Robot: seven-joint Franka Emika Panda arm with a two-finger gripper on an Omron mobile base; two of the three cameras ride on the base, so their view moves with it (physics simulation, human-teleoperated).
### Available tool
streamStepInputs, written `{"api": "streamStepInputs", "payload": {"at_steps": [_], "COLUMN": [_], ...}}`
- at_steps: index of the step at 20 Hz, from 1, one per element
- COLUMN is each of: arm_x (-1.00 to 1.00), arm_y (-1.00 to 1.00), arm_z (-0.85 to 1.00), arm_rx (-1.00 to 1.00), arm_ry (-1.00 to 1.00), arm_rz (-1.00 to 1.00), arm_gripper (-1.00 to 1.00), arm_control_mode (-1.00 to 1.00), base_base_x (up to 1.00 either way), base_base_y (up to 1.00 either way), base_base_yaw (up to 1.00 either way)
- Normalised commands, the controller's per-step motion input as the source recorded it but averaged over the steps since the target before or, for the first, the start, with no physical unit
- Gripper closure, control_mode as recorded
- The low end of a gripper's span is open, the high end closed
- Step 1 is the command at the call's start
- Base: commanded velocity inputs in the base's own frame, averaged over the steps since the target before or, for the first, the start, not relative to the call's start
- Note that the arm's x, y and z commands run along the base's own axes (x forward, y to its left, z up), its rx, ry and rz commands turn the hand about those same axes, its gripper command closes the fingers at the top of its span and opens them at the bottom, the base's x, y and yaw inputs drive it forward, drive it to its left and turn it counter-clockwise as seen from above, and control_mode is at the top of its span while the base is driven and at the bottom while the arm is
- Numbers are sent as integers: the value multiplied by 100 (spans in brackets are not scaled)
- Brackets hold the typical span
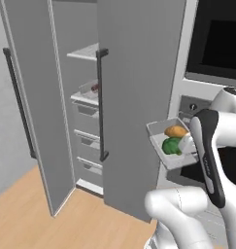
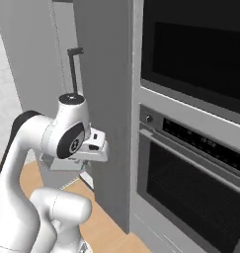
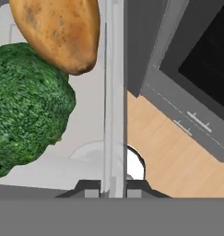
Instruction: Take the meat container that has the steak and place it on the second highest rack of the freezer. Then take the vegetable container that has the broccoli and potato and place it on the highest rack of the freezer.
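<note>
My gripper (image 3: pixel 112 188) is shut on the side wall of the vegetable container (image 1: pixel 160 133), a pale grey tray held up in the air in front of the freezer's (image 1: pixel 85 121) right door. Inside the tray lie the orange-tan potato (image 1: pixel 176 130) (image 3: pixel 58 32) and the green broccoli (image 1: pixel 171 146) (image 3: pixel 26 101). The freezer stands open further left. Its highest rack (image 1: pixel 84 52) is bare. On the second highest rack (image 1: pixel 83 98) rests the meat container (image 1: pixel 90 89) with the reddish steak (image 1: pixel 94 88). From the right base view the tray (image 2: pixel 62 162) shows below the hand (image 2: pixel 94 143).
The freezer's left door (image 1: pixel 37 97) swings wide, with its dark bar handle (image 1: pixel 20 102). The right door (image 1: pixel 134 97) with its handle (image 1: pixel 101 104) stands between the tray and the shelves. Grey drawers (image 1: pixel 88 138) fill the lower freezer. A black-fronted oven column (image 2: pixel 190 163) is on the right.
</note>
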Motion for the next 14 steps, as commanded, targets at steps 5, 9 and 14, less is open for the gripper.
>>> {"api": "streamStepInputs", "payload": {"at_steps": [5, 9, 14], "arm_x": [0, 0, 0], "arm_y": [0, 0, 0], "arm_z": [0, 0, 0], "arm_rx": [0, 0, 0], "arm_ry": [0, 0, 0], "arm_rz": [0, 0, 0], "arm_gripper": [100, 100, 100], "arm_control_mode": [100, 100, 100], "base_base_x": [81, 21, 0], "base_base_y": [91, 96, 100], "base_base_yaw": [-50, -37, -23]}}
